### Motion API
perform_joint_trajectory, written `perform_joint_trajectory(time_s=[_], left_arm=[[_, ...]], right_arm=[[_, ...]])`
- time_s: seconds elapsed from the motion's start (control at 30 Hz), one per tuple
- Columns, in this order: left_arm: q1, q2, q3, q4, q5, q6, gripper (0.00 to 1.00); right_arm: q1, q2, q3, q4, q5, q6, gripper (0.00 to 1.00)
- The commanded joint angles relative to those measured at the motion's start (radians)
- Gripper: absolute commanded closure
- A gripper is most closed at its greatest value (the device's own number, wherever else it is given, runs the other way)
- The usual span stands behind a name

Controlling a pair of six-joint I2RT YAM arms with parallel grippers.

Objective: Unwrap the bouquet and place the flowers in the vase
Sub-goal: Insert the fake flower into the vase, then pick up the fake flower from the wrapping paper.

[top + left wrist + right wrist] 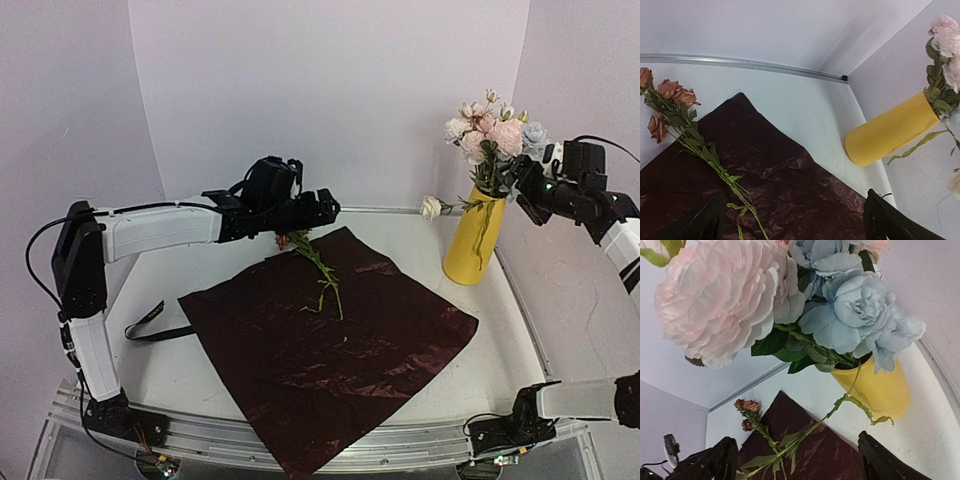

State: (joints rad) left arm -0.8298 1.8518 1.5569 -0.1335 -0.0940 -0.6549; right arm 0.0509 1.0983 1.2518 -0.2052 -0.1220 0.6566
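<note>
Flowers [495, 130] standing in vase [472, 243]; rust roses [669, 90] lying on wrap [330, 350].
Left gripper [792, 220] and right gripper [795, 460] both gaping wide, empty. Only top view is showing black ribbon [143, 319] on tabletop [400, 238].

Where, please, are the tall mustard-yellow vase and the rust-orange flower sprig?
tall mustard-yellow vase [467, 252]: top external view, lower body.
rust-orange flower sprig [668, 89]: left wrist view, a blossom.

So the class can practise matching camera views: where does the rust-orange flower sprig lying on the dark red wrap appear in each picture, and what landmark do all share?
Top external: rust-orange sprig at centre, on the far corner of the wrap.
Left wrist: sprig at the left edge, heads uppermost.
Right wrist: sprig low, left of centre.
Shared landmark: yellow vase.
</note>
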Motion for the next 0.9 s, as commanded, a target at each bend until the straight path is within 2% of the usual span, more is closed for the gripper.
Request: perform_joint_trajectory(time_s=[0.0, 0.13, 0.23, 0.5, 0.67, 0.87], left_arm=[[0.013, 0.069, 0.077, -0.006, -0.048, -0.067, 0.06], [0.025, 0.142, 0.110, -0.010, -0.074, -0.113, 0.15], [0.030, 0.203, 0.153, -0.032, -0.097, -0.137, 0.17], [0.044, 0.382, 0.323, -0.207, -0.180, -0.178, 0.15], [0.047, 0.454, 0.396, -0.260, -0.253, -0.147, 0.11], [0.054, 0.607, 0.614, -0.389, -0.276, -0.095, 0.13]], right_arm=[[-0.002, -0.039, 0.005, -0.013, -0.075, 0.108, 0.16], [-0.002, -0.068, 0.006, -0.013, -0.091, 0.118, 0.16], [-0.003, -0.084, 0.001, -0.013, -0.097, 0.122, 0.14], [-0.003, -0.122, 0.002, -0.013, -0.061, 0.098, 0.13], [-0.002, -0.118, 0.013, -0.013, -0.040, 0.076, 0.13], [-0.002, -0.065, 0.057, -0.004, -0.028, 0.048, 0.12]])
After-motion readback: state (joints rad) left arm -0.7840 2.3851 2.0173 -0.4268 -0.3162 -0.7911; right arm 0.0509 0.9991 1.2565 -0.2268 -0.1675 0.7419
